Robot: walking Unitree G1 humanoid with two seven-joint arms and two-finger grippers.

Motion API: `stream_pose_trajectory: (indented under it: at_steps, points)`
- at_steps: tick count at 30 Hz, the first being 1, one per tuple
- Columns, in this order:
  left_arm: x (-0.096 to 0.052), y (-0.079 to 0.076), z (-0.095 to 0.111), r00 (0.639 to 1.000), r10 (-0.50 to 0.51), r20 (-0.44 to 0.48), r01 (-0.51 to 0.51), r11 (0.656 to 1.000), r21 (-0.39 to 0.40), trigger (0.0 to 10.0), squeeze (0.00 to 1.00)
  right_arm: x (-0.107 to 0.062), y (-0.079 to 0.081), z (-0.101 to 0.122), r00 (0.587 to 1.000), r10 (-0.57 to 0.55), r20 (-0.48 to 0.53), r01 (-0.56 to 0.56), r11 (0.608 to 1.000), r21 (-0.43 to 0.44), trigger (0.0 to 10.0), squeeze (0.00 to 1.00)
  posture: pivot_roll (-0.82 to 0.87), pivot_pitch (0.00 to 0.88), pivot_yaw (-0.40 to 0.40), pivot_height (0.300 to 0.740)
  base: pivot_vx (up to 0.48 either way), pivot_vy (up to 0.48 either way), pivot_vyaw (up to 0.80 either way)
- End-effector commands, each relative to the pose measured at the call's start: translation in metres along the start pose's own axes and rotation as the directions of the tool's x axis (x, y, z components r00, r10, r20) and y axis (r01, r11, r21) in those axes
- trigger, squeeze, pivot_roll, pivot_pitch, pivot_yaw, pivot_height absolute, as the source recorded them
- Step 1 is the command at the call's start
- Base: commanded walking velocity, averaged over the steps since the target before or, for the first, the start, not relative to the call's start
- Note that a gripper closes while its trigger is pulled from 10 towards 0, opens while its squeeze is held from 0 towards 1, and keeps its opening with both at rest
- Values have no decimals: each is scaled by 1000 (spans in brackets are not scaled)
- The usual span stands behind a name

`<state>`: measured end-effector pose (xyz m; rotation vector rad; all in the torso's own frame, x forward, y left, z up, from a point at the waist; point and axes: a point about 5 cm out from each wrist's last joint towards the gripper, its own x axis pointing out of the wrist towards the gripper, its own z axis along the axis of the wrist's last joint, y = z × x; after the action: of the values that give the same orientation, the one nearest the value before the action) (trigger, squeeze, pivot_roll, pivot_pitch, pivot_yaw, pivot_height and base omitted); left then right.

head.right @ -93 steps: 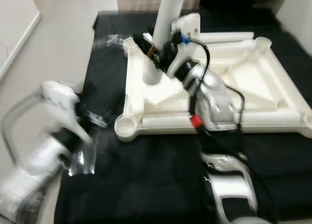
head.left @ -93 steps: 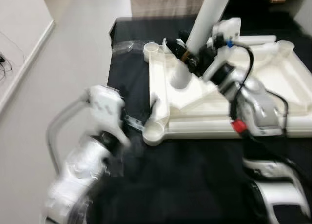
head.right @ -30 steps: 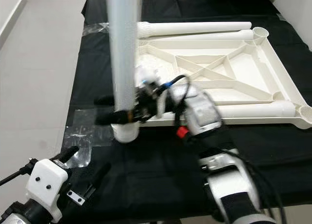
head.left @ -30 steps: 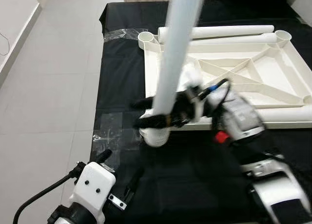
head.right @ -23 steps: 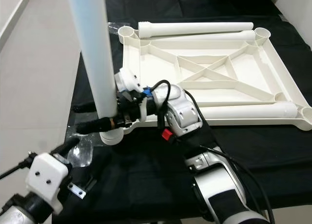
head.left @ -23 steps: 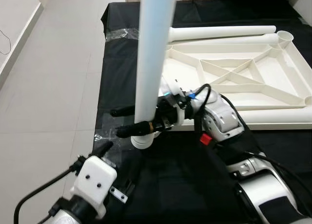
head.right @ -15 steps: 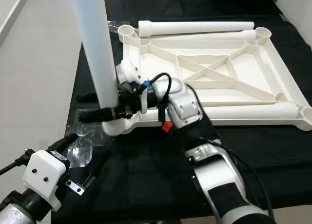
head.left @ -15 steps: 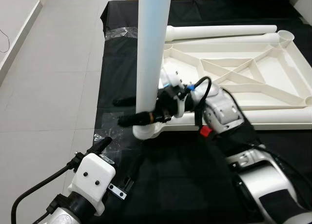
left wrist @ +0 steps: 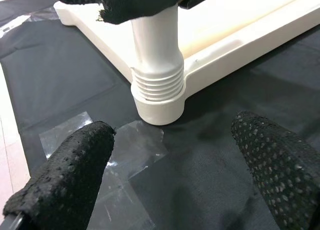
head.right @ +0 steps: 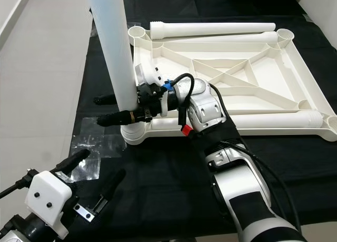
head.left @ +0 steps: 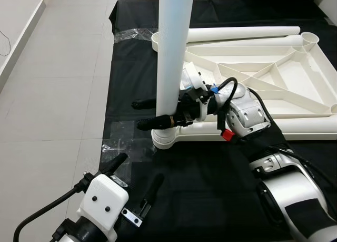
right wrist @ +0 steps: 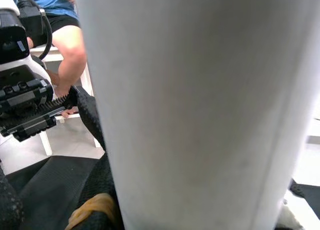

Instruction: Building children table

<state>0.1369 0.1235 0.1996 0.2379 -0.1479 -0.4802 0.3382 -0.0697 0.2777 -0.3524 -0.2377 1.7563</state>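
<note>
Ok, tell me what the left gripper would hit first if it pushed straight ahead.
Probably the threaded base of the upright table leg, seated in the tabletop's corner socket; the open left gripper points at it, though depth is unclear.

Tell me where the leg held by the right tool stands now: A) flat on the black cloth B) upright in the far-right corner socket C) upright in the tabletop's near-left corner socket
C: the right tool grips the white leg, upright in the upturned tabletop's near-left corner socket.

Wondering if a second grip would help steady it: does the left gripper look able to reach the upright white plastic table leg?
Probably yes: the open left gripper sits near the upright white plastic table leg, with bare black cloth between.
</note>
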Motion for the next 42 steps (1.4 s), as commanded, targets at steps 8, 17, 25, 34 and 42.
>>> stream_pose_trajectory:
  at_steps: [8, 17, 25, 34, 42]
  points:
    - [-4, 2, 3, 1000, 15, 21, -16, 1000, 19, 10000, 0, 2, 7, -21, 994, 99, -42, -96, 993, 62, 10000, 0, 200, 353, -62, 740, 0, 0, 0]
    - [-3, 2, 4, 999, 18, 28, -18, 1000, 20, 10000, 0, 5, 4, -19, 986, 142, -85, -137, 989, 64, 10000, 0, 194, 355, -60, 740, 0, 0, 0]
    - [-2, 1, 5, 999, 22, 35, -22, 1000, 13, 10000, 0, 5, -4, -15, 991, 125, -52, -118, 986, 117, 10000, 0, 184, 362, -66, 740, 0, 0, 0]
    - [0, 0, 5, 999, 20, 38, -20, 1000, 9, 10000, 0, 3, -1, -24, 993, 110, -40, -104, 986, 129, 10000, 0, 180, 360, -65, 740, 0, 0, 0]
    - [1, 0, 6, 999, 18, 38, -18, 1000, 11, 10000, 0, 0, 0, -28, 999, 27, -27, -24, 994, 105, 10000, 0, 179, 358, -61, 740, 0, 0, 0]
